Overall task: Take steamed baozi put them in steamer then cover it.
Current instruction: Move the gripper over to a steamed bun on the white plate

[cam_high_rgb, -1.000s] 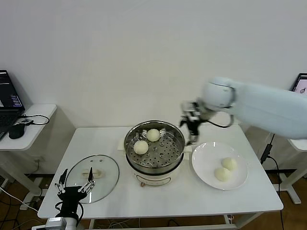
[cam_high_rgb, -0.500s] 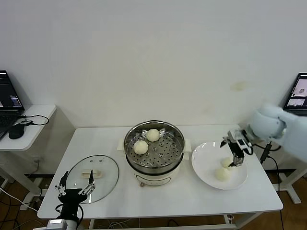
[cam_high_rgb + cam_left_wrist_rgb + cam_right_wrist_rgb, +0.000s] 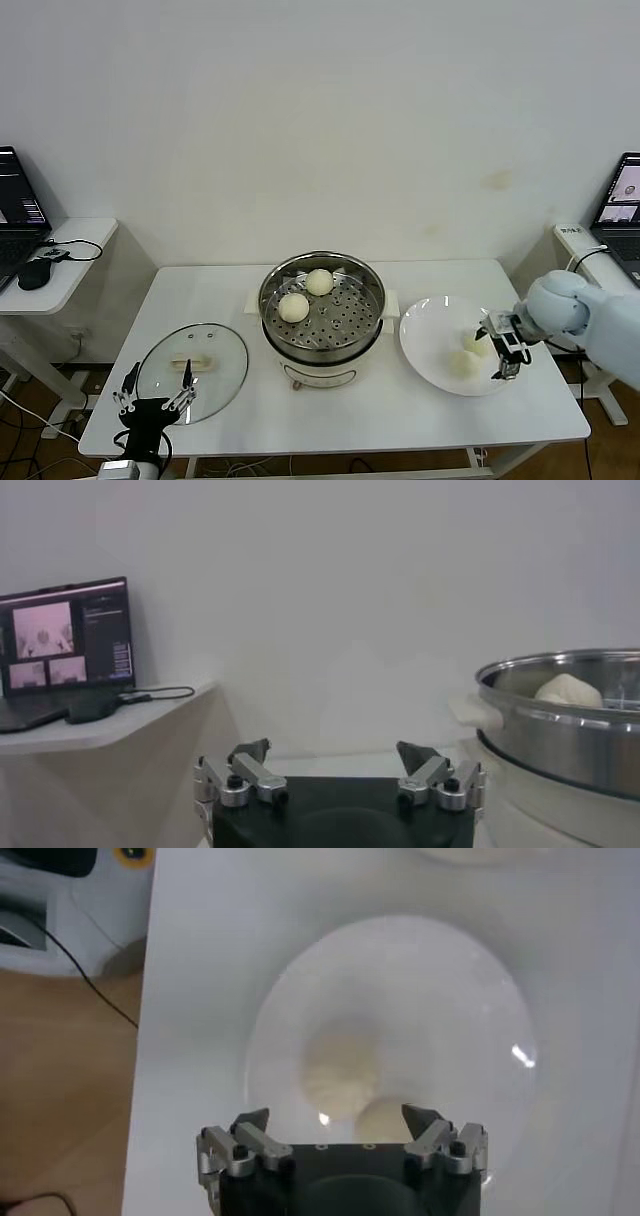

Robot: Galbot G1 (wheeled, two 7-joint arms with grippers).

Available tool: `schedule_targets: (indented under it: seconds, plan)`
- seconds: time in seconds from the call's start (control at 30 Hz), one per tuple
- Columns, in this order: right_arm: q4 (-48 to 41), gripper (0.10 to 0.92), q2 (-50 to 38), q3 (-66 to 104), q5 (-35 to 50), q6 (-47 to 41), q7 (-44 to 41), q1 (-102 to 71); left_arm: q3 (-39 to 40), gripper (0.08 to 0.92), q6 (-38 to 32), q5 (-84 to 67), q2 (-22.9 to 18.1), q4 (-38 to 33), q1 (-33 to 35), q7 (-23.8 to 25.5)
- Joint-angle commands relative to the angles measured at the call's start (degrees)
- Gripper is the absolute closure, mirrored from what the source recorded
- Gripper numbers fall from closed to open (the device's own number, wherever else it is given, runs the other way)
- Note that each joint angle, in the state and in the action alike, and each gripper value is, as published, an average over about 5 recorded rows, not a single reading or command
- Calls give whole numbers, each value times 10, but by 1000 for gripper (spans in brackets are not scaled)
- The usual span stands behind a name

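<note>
The round shiny steel steamer pot [image 3: 322, 308] sits mid-table on its white electric base, uncovered, with two smooth cream-white buns [image 3: 294, 307] resting on the perforated tray inside — one toward the steamer's far rim, the other nearer its left side. To the right of the steamer lies a flat white round plate [image 3: 430, 350] holding the other two cream-white baozi [image 3: 464, 363], which lie just beside each other.

The right gripper [image 3: 503, 351] hangs over the plate's right part, beside the two buns there, its fingers spread wide and holding nothing; in the right wrist view the buns [image 3: 342, 1071] lie below its parted fingers.

To the left of the steamer, the round clear glass cover with steel rim and cream-white bar handle [image 3: 192, 370] lies flat on the white table [image 3: 350, 415]. The left gripper [image 3: 150, 397] waits at the table's near edge, just in front of the cover — released, fingers apart, empty.
</note>
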Motion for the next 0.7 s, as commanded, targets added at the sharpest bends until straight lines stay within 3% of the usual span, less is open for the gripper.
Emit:
schedule_targets:
  seconds: [0.03,0.7]
  plan:
    - [-61,202,39,55,-28,8,17,-79,-1,177,0,0,1,2,0,0]
    - [-105,214,108,55,-28,-1,30,-74,-6,177,-2,-1,1,16,-5,-1]
